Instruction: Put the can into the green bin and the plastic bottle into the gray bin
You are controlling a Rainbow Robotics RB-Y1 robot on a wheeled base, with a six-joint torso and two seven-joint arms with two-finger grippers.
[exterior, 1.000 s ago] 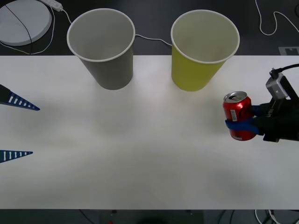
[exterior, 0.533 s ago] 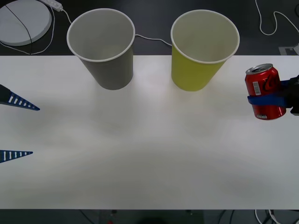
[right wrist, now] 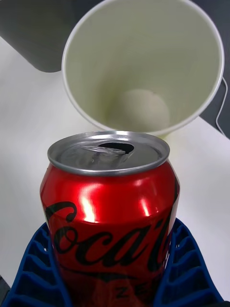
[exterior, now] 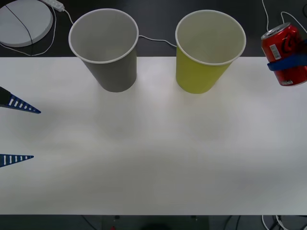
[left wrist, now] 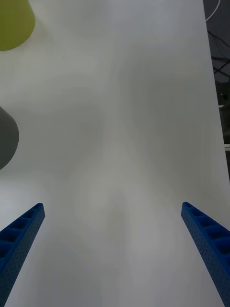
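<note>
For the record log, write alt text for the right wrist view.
The right claw grips an upright red can between blue ribbed fingers. Beyond it stands the open green bin, its pale inside empty, on the white table.

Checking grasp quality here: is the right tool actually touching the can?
Touching. In the right wrist view, the right tool's blue fingers press against both sides of the can, which is held clear of the table.

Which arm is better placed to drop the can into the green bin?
Right. The right gripper is shut on the can, beside the green bin. The left gripper is open at the table's left end.
</note>
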